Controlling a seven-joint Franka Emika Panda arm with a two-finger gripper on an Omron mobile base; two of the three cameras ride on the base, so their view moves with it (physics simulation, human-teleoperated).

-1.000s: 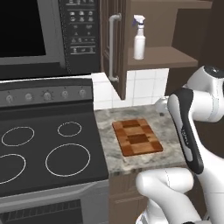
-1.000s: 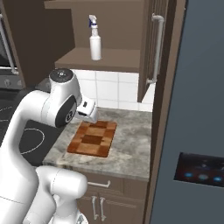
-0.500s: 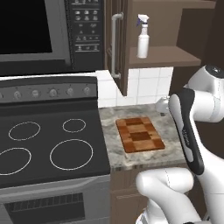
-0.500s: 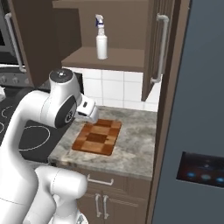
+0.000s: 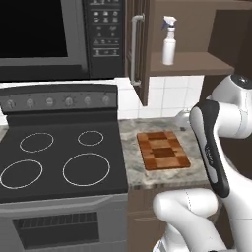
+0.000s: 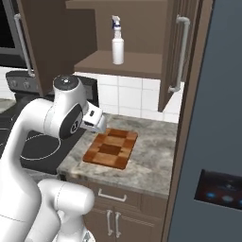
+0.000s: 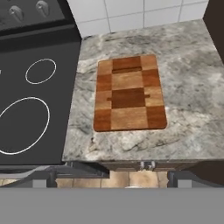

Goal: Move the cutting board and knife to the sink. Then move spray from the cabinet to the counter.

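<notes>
**Checkered board flat on the stone, spray up on the shelf**

Black glass stovetop [image 5: 64, 157] with white rings takes the left of the left base view, under a black microwave [image 5: 54, 34]. Just right of it lies the counter [image 5: 130, 162], a mottled grey-beige slab, and the cutting board [image 5: 162, 150] rests flat on it, near the stove edge and well clear of the tiled wall behind. In the hand view the cutting board [image 7: 130, 92] sits square on the counter [image 7: 188, 109], and two thin dark strips lie across its blocks; whether either is the knife cannot be told. Above, the cabinet [image 5: 197, 59] stands with its door [image 5: 138, 49] swung open, long grey bar handle on it, and the spray [image 5: 169, 40] stands upright on the lighter shelf. The right base view shows the same spray [image 6: 117, 41] on the shelf, above and behind the cutting board [image 6: 111, 149]. Further right rises a tall dark grey panel [image 6: 212, 142].

The arm's white hand hangs in front of the counter, short of the board; its fingers are hidden, so whether they are parted or closed cannot be told.
</notes>
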